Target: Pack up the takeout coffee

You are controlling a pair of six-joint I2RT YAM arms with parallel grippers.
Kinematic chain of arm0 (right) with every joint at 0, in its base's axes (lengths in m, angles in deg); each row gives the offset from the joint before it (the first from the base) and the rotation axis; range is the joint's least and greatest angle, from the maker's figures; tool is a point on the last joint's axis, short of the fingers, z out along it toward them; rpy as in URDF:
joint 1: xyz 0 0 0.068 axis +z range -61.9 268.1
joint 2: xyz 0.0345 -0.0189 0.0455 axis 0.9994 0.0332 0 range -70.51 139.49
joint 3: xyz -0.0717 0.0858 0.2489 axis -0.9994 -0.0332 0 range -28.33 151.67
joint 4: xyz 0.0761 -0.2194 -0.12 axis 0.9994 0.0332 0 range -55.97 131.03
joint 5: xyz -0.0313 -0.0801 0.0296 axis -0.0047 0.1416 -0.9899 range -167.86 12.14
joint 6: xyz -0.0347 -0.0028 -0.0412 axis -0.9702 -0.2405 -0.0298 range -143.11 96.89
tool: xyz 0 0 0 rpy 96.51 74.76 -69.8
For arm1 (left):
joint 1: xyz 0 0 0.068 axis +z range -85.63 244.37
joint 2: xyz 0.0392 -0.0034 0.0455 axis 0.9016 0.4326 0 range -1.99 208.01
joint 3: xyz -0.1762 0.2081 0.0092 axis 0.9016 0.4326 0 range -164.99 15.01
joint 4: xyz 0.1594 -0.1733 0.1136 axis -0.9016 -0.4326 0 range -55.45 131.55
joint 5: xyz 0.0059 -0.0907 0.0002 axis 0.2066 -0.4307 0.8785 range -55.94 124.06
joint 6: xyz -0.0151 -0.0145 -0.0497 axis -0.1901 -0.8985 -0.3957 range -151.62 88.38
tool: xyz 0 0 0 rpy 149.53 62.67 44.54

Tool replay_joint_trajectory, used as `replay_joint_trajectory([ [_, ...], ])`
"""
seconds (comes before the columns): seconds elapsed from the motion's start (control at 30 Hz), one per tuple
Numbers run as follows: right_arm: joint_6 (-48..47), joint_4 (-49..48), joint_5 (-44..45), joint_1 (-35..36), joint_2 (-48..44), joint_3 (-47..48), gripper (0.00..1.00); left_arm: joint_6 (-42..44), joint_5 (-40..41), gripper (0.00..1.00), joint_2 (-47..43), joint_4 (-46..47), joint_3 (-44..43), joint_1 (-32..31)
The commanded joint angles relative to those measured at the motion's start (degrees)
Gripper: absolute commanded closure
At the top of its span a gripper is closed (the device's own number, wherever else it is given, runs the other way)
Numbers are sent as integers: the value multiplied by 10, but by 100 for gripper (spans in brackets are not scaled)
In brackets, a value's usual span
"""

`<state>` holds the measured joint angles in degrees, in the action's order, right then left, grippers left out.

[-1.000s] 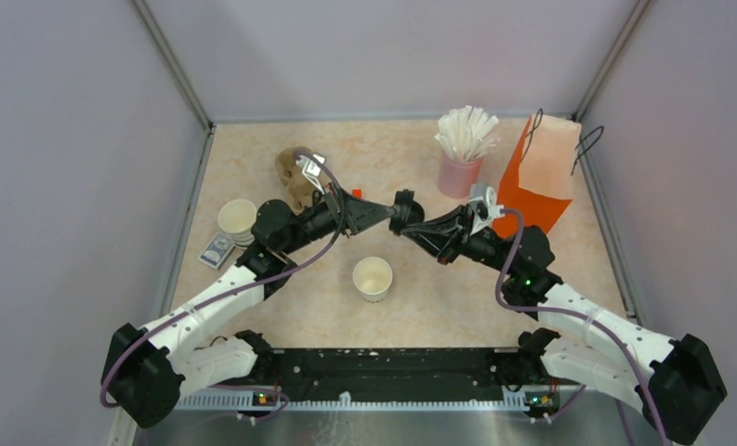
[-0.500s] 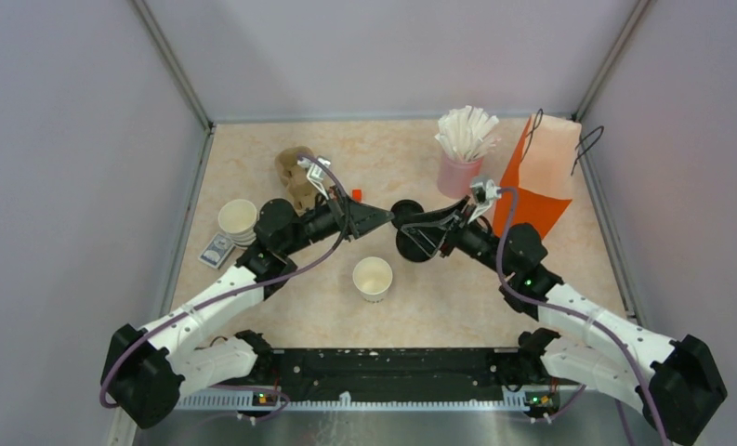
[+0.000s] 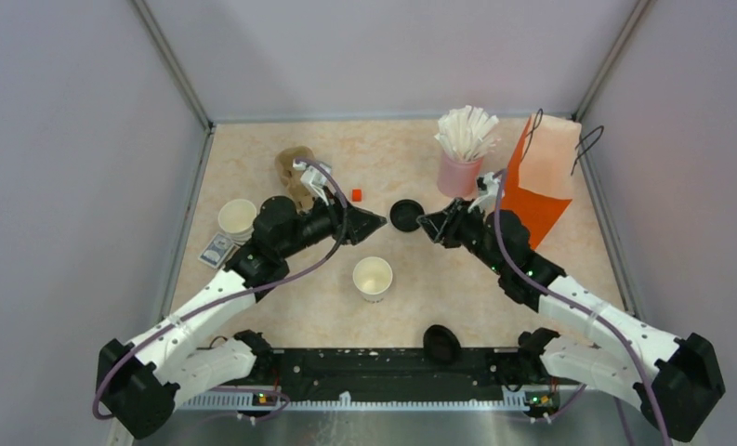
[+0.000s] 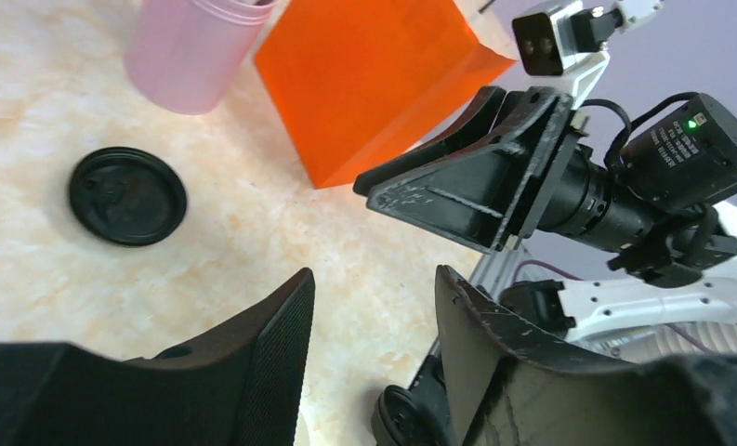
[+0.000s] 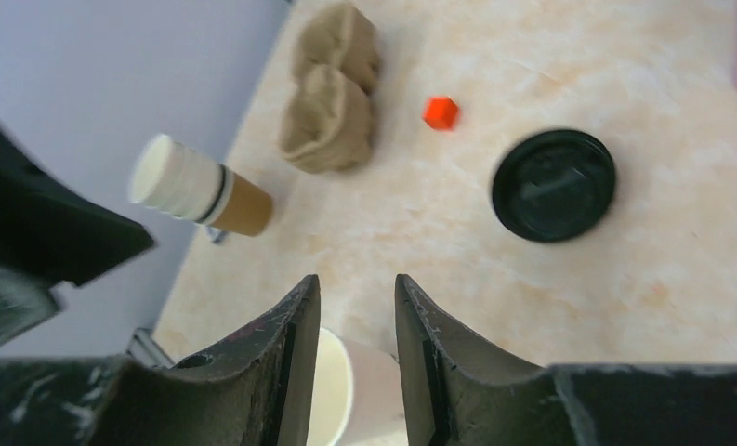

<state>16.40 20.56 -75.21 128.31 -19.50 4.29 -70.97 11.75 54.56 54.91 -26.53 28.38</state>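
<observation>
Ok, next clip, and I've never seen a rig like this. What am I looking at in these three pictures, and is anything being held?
Two robot arms, left and right, are bolted at a beige table's near edge. The wide picture is from a fixed overhead camera; the other two are from a camera on each wrist, looking past its own fingers. On the table: a small cream paper cup, lidless; a round black plastic lid lying flat beyond it; a pink cup of white straws; an orange paper bag; a stack of cream cups; a moulded brown cup carrier; a tiny red cube. The left end effector and right end effector flank that lid, both open, holding nothing.
</observation>
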Motion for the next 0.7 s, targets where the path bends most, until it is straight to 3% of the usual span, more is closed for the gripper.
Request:
replay_joint_trajectory([
  [0.0,11,210,47,-4,39,59,65,97,57,39,-35,-116,-46,-1],
  [0.2,8,375,26,41,87,95,63,188,103,21,-35,-296,-104,-1],
  [0.4,61,492,33,145,62,98,62,243,152,2,-83,-352,-117,-1],
  [0.57,191,488,46,247,35,50,63,268,205,1,-127,-378,-104,-1],
  [0.67,277,457,61,298,42,33,69,276,233,1,-157,-381,-87,-1],
])
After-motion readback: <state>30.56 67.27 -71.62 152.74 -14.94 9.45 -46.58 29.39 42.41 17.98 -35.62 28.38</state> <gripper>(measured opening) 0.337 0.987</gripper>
